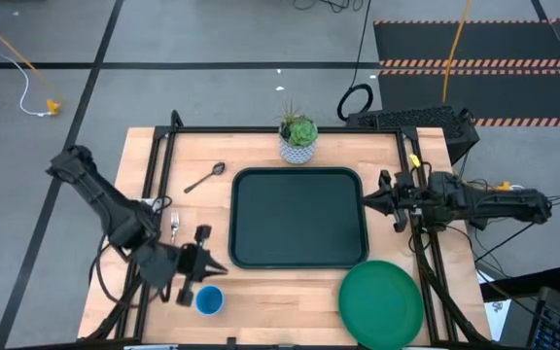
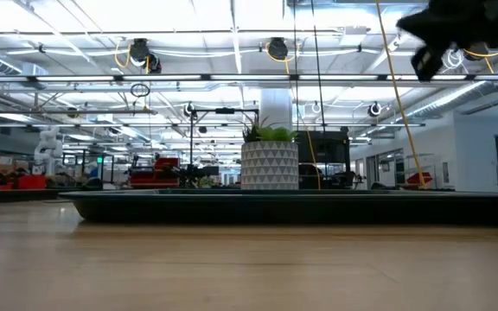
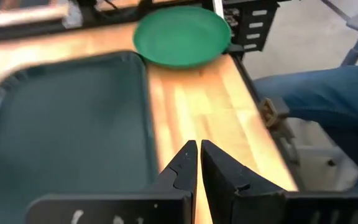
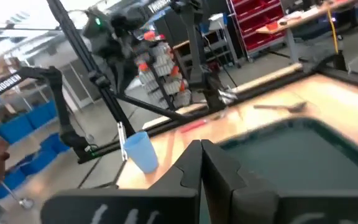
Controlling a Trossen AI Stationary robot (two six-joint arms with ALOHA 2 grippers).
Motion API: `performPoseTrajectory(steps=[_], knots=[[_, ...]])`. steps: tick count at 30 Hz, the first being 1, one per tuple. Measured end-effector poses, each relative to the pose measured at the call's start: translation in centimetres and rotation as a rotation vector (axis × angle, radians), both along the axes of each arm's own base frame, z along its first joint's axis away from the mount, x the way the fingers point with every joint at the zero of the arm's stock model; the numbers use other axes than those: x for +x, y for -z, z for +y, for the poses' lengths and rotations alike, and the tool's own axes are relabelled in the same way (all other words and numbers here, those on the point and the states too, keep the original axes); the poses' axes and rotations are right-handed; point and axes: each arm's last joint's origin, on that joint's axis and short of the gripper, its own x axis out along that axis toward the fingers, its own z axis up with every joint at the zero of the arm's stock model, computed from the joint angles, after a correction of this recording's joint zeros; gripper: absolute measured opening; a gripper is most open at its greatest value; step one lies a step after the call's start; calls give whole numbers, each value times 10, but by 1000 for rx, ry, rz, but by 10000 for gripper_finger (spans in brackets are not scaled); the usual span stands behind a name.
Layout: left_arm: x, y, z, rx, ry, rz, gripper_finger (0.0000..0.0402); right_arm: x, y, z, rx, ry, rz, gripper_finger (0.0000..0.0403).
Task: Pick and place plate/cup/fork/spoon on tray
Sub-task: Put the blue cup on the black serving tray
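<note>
The dark tray [image 1: 299,219] lies at the table's middle. The green plate [image 1: 382,301] lies flat at the near right corner and also shows in the left wrist view [image 3: 182,36]. The blue cup [image 1: 209,300] stands upright near the front edge, just nearer than my left gripper [image 1: 217,264], which is shut and empty beside the tray's near left corner. The spoon [image 1: 204,178] lies left of the tray's far corner. The fork's silvery head [image 1: 175,227] shows beside my left arm. My right gripper [image 1: 367,202] is shut and empty at the tray's right rim.
A potted plant in a white patterned pot [image 1: 298,139] stands behind the tray's far edge. Black frame rails [image 1: 158,175] run along the table's sides. A person's leg in jeans [image 3: 328,93] is beyond the table's near edge. Bare wood lies between tray and front edge.
</note>
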Motion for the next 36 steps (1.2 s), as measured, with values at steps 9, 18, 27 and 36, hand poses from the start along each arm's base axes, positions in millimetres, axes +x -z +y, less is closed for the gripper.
performPoseTrajectory(steps=[9,18,27,36], knots=[[-5,2,-35,-78,-17,33,26,55,-29,17,-151,34,201,0],[13,0,-72,60,10,154,27,88,-12,42,-147,4,316,0],[18,20,-105,81,47,308,132,95,-6,54,-168,23,319,6],[16,17,-123,-45,-52,431,202,95,-5,54,-193,18,322,9]])
